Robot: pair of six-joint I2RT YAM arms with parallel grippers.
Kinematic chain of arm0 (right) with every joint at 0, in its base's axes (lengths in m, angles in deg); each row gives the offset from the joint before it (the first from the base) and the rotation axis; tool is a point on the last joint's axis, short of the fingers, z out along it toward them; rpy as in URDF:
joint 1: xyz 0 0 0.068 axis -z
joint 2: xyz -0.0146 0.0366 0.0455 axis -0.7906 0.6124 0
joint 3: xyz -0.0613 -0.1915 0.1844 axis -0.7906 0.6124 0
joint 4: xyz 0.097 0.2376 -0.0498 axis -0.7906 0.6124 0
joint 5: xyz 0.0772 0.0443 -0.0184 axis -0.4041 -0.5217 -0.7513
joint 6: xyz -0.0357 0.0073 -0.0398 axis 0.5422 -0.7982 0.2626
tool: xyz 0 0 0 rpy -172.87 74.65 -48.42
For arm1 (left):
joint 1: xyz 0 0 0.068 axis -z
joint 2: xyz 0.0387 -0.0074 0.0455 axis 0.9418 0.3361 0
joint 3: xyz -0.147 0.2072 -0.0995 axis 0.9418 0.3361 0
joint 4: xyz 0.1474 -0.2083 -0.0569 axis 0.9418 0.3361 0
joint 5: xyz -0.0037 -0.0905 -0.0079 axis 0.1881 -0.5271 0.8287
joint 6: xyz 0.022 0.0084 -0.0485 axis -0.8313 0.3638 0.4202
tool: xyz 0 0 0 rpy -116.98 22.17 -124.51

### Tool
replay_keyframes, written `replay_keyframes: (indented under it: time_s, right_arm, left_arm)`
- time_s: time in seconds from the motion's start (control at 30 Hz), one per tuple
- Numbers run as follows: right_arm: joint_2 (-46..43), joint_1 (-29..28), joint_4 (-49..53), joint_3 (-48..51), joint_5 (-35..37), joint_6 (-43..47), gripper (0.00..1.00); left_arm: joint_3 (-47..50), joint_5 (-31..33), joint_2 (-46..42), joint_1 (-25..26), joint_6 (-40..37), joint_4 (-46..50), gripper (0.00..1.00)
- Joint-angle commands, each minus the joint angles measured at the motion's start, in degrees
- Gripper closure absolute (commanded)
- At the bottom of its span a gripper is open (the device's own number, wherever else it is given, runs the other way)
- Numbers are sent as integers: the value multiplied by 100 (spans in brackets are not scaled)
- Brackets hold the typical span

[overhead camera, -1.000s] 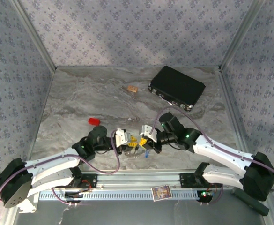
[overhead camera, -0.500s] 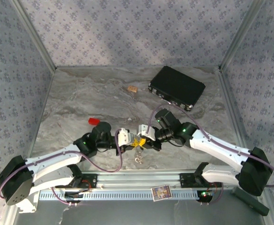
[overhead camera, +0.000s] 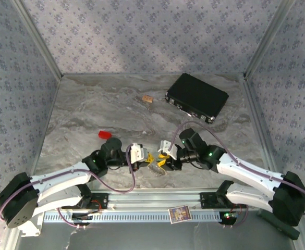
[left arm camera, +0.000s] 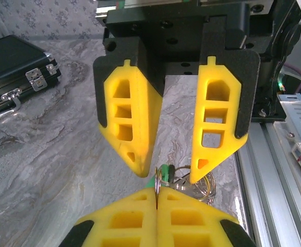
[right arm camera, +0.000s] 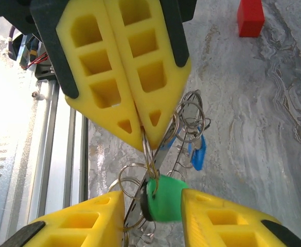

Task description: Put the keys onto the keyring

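beyond the keyring (overhead camera: 157,167) lie black case (overhead camera: 196,97) (far right), red block (overhead camera: 105,134).

The whole table (overhead camera: 89,114) is taken in from above and behind the 2 arm bases (overhead camera: 84,202) by the top camera, tilted down and facing the far side. The left wrist camera is pointed rightward, at very close range, over its own fingers (left arm camera: 124,221) toward the right gripper (left arm camera: 168,175). The right wrist camera is pointed leftward toward the left gripper (right arm camera: 142,141). The keyring (right arm camera: 160,149) is shared by the 2 wrist views; the black case (overhead camera: 196,97) by the top and left wrist views.
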Motion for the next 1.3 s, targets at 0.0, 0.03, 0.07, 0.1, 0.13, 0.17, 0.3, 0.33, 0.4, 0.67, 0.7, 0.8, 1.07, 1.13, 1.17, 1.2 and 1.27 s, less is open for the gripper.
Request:
replay_keyframes:
  time_s: [0.0,0.03,0.07,0.1,0.13,0.17,0.3,0.33,0.4,0.67,0.7,0.8,1.07,1.13,1.17,1.2,1.27]
  right_arm:
    - [-275,-21,-210,115,183,-176,65]
    - [-354,-14,-208,142,159,-188,65]
    - [-433,-16,-205,159,137,-202,64]
    - [-518,-21,-193,185,116,-215,64]
    - [-588,-20,-195,209,112,-231,64]
    - [-650,-9,-195,222,139,-241,64]
    - [-699,-14,-170,258,339,-216,63]
    - [-657,-25,-150,255,414,-199,63]
    - [-507,-51,-74,203,408,-148,63]
    - [-139,-208,-217,74,-36,-171,63]
    - [-112,-223,-231,73,-30,-180,63]
    - [-50,-250,-276,49,-10,-172,63]
    - [39,-302,-447,7,268,-167,77]
    - [48,-303,-448,-19,305,-163,82]
    - [52,-308,-448,-28,303,-154,83]
    - [65,-309,-451,-39,293,-158,85]
    - [103,-304,-451,-50,288,-155,89]
  left_arm:
    - [86,-87,-118,0,87,-438,100]
    - [113,-94,-144,1,86,-464,100]
    - [128,-90,-166,2,74,-480,100]
    - [145,-91,-191,0,72,-491,100]
    - [144,-96,-202,0,64,-487,100]
    - [150,-105,-212,1,60,-485,100]
    - [168,-149,-264,5,44,-484,100]
    - [169,-158,-279,0,36,-493,100]
    - [180,-152,-305,5,35,-507,100]
    - [178,-131,-315,0,57,-563,100]
    - [180,-136,-315,0,71,-585,100]
    - [194,-122,-304,1,117,-656,100]
    - [258,-113,-314,3,291,-908,100]
    - [265,-114,-310,5,286,-908,100]
    - [263,-113,-316,3,291,-920,100]
    - [270,-115,-311,4,298,-929,100]
    - [265,-126,-316,0,292,-947,100]
